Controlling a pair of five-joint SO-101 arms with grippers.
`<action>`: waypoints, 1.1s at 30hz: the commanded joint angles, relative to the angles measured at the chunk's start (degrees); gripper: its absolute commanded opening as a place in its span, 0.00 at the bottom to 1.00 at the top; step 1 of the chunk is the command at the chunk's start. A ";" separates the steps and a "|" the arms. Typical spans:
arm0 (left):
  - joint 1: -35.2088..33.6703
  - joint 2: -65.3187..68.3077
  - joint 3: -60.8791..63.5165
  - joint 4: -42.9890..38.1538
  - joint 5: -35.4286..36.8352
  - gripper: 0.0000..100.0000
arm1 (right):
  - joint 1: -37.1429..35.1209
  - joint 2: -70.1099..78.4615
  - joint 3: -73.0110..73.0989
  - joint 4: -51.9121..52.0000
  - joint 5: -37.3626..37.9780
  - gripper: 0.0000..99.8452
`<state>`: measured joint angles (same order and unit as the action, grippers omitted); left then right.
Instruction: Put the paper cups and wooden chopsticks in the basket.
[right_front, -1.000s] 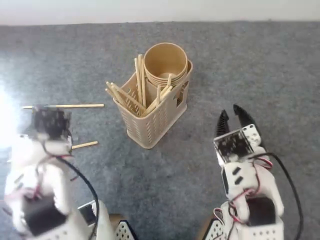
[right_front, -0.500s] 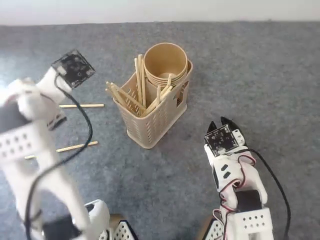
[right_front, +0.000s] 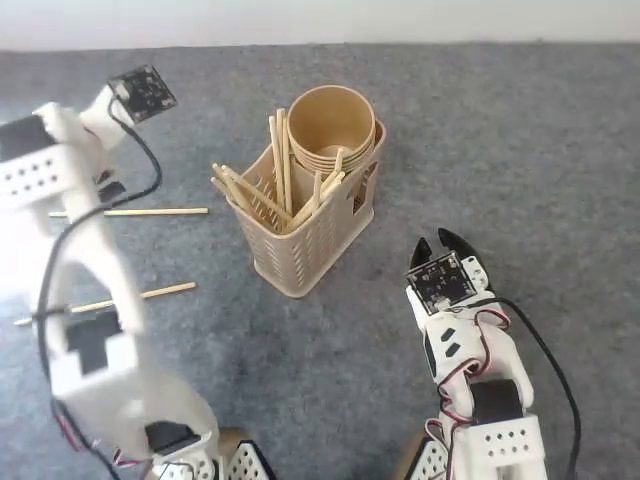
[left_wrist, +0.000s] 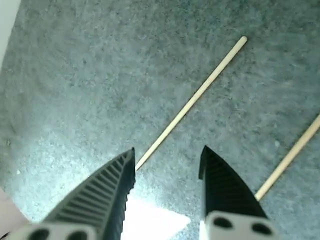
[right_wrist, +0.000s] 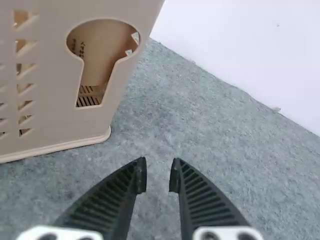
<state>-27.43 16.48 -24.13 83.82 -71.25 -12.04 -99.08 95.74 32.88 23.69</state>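
- Desk (right_front: 520, 130): flat, covered in a grey, felt-like nap; a white wall borders its far edge.
- Basket (right_front: 300, 240): tall, rectangular, beige plastic with slotted sides and a keyhole-shaped cutout near one end of a long side wall. It stands upright at mid-desk, turned at an angle to the arms.
- Cups (right_front: 330, 120): brown paper, round, nested in one stack. The stack stands mouth-up in the far end of the basket.
- Bundle (right_front: 255, 190): thin, pale wooden chopsticks standing in the near part of the basket. Their long axes are steep and their tips fan out above the rim towards the left arm's side.
- Far chopstick (right_front: 150, 211): a straight wooden rod lying flat on the desk beside the basket. Its long axis runs across the desk and one end points at the basket.
- Near chopstick (right_front: 135, 296): the same kind, flat on the desk and closer to the arm bases. It is slightly slanted and well apart from the far one.
- Left gripper (left_wrist: 167, 155): black ribbed jaws spread wide and holding nothing. It hangs above the far chopstick (left_wrist: 200, 95).
- Right gripper (right_wrist: 157, 170): jaws empty, with a narrow gap between the tips. It is low over the desk near the basket (right_wrist: 55, 100), pointing past its keyhole end.
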 joint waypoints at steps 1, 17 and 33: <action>-0.26 13.80 -11.30 1.23 -2.90 0.20 | -0.22 -0.13 0.88 -1.27 -0.18 0.09; 1.14 54.15 -54.73 12.57 -11.52 0.20 | -0.22 -0.13 0.97 -1.54 -0.18 0.09; 2.11 62.07 -65.10 16.79 -14.07 0.20 | -0.22 -0.48 0.97 -1.63 -0.18 0.09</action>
<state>-25.85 78.37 -87.25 99.38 -84.62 -12.04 -99.08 95.74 32.88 23.69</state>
